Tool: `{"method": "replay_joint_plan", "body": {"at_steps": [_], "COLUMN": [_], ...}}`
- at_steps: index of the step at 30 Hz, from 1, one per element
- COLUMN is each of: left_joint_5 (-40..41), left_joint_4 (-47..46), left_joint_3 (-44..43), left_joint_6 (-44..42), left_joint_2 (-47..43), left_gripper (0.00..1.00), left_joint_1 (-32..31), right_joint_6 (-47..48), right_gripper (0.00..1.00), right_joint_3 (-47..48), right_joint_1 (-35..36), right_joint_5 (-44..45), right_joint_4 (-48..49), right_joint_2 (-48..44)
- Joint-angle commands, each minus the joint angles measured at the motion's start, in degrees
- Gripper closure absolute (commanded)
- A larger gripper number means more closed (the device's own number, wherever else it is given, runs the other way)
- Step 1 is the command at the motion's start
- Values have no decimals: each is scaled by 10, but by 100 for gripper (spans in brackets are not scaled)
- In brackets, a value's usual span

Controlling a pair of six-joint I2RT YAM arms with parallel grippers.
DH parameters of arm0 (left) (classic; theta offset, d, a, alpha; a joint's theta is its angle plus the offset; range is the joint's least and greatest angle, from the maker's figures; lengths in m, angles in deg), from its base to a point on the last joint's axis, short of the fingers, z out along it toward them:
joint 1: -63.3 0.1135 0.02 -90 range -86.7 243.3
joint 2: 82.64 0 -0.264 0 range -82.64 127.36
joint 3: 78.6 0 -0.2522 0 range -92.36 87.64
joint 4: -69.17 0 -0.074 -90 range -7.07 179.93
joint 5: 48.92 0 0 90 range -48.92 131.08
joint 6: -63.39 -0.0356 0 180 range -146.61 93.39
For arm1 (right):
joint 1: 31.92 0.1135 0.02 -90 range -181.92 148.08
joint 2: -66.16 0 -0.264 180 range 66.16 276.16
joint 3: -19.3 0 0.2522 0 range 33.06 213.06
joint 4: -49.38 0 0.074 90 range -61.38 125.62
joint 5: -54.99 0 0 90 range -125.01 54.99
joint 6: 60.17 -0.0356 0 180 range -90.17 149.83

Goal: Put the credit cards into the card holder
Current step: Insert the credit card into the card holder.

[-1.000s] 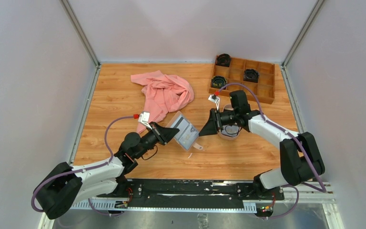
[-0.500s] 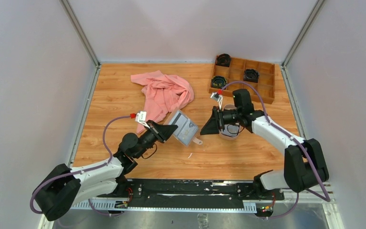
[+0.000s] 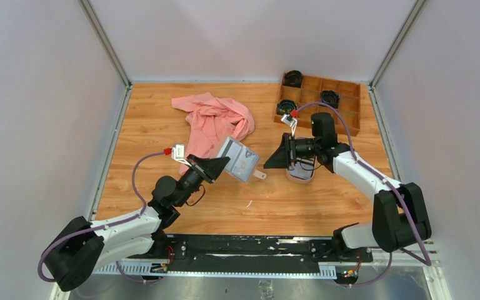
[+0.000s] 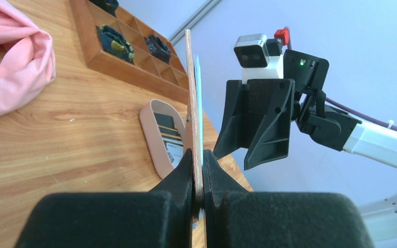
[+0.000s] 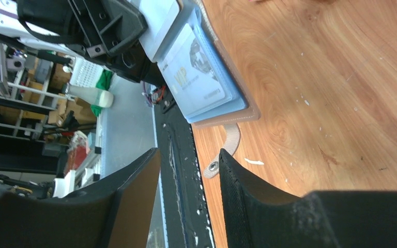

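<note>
The left pincer (image 3: 223,164) is clamped tight on one edge of the small flat tan-brown folding card holder (image 3: 239,159), which is held open in the air above mid-desk, between the two arms. In the left wrist view the card holder (image 4: 190,77) is seen edge-on: its length runs straight out from the left pincer (image 4: 197,160), with the brown outside on one face and the light blue pockets on the other. From above, that blue inside faces up and toward the right arm. Its brown strap with the pale snap stud (image 5: 213,166) hangs from the near corner. The lower edge is clear of the wooden desk (image 3: 156,131).

A whitish-grey credit card (image 5: 196,77) sits in a blue pocket.

The right pincer (image 3: 269,164) points left at the holder, its jaws apart with nothing between them. Just behind it lies the oval pinkish-beige tray (image 4: 152,137), with black pale-striped credit cards (image 4: 166,129) flat inside.

A crumpled pink cloth (image 3: 215,122) lies at the far left. A wooden compartment box (image 3: 344,119) stands at the far right.
</note>
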Motion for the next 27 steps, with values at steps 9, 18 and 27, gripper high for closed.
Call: {"method": "replay_joint_plan", "body": {"at_steps": [9, 18, 27], "left_joint_5": [10, 6, 5], "left_joint_4": [-55, -76, -77], "left_joint_3": [-16, -23, -24], "left_joint_6": [6, 7, 8], "left_joint_2": [32, 58, 65], "left_gripper": [100, 100, 100], "left_joint_1": [0, -14, -19], "right_joint_6": [-167, -175, -179], "right_gripper": [51, 51, 52], "right_joint_3": [-29, -29, -26], "right_joint_1": [-5, 4, 9], "right_joint_5": [-24, -14, -16], "right_joint_4": [146, 149, 149], "right_joint_2": [28, 50, 65]}}
